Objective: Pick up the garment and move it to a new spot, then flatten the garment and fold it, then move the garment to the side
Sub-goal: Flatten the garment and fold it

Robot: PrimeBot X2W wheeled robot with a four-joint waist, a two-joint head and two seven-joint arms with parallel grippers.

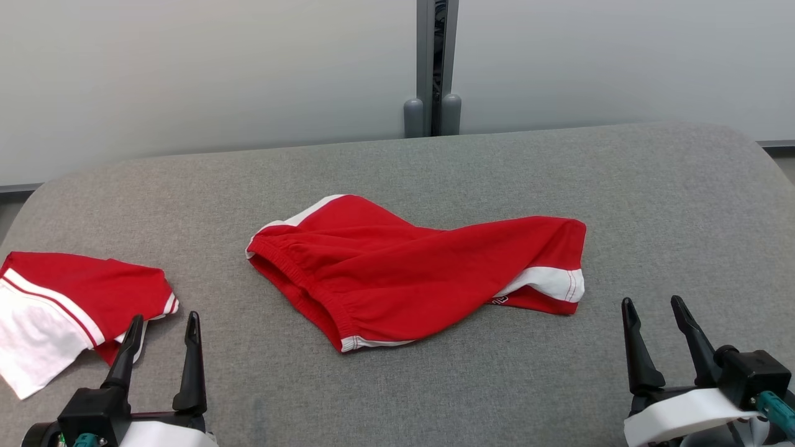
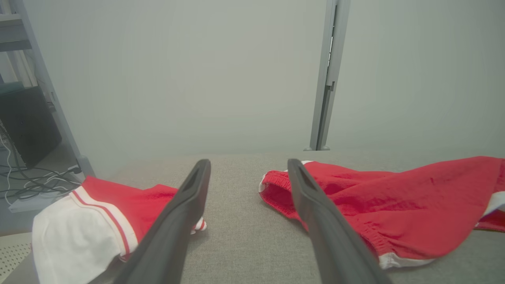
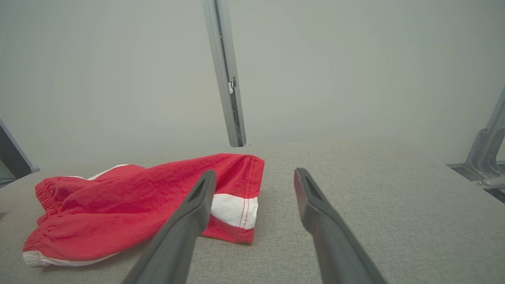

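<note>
Garment (image 1: 422, 273): red shorts, lies crumpled and unfolded on the desk (image 1: 621, 186). Left hand (image 1: 165, 316) and right hand (image 1: 651, 300) flank it, spread open, empty, seemingly poised for pickup.

Red, white-striped garment (image 1: 397, 273); grey table (image 1: 652, 205)

Red shorts (image 1: 404, 273) with white trim, rumpled, mid-table, lying loose
</note>
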